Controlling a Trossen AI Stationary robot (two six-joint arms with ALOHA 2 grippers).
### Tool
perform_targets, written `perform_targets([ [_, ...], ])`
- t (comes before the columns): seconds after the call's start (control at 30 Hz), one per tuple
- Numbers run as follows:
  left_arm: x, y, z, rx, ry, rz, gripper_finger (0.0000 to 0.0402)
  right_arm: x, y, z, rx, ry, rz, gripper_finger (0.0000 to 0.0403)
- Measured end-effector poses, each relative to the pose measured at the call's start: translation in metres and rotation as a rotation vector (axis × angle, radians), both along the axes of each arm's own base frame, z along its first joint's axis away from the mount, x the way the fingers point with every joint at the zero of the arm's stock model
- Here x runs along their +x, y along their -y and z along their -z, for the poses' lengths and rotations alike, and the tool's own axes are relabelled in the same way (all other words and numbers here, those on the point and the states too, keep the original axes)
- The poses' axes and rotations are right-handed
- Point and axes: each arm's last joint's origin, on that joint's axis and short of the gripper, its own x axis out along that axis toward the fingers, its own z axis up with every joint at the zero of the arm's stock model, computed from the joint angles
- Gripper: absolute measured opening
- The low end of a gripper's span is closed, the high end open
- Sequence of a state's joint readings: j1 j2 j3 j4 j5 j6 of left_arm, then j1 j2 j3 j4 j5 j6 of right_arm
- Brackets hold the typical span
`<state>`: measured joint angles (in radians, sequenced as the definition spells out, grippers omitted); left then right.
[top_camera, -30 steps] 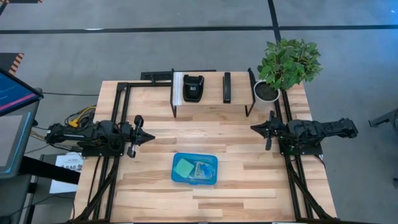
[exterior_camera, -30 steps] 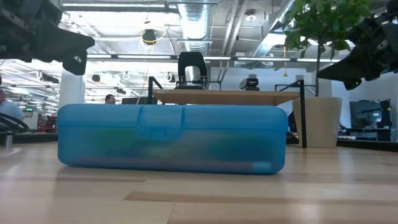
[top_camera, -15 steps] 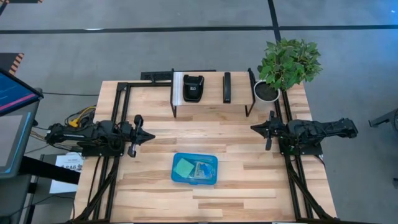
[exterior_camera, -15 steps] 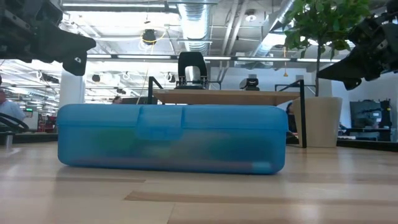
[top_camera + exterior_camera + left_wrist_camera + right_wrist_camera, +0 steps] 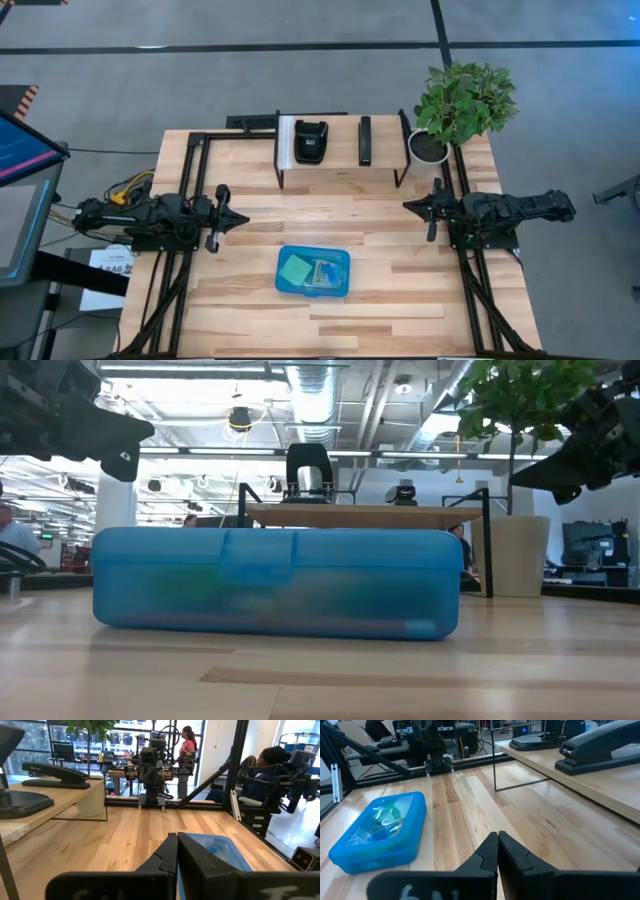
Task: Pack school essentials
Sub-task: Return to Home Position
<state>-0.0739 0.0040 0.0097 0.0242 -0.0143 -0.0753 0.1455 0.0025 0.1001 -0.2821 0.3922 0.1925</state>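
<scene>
No writing, label or number shows clearly enough to read.

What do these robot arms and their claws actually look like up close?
Both arms are dark, slim and built from jointed segments. The left gripper and the right gripper each end in two black, wedge-shaped fingers that taper to a point. Yellow cables bunch near the left arm's base. Pale markings show on the right gripper's body, too blurred to read.
</scene>
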Motion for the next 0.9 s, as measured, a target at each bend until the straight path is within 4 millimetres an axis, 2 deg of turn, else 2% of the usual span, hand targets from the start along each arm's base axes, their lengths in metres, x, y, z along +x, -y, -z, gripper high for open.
perform_targets([
  [0.9,-0.0002,0.0000,0.0001,0.001,-0.012,0.000,0.0000,0.0000,0.0000,0.0002,0.000,-0.001,0.000,0.0027],
])
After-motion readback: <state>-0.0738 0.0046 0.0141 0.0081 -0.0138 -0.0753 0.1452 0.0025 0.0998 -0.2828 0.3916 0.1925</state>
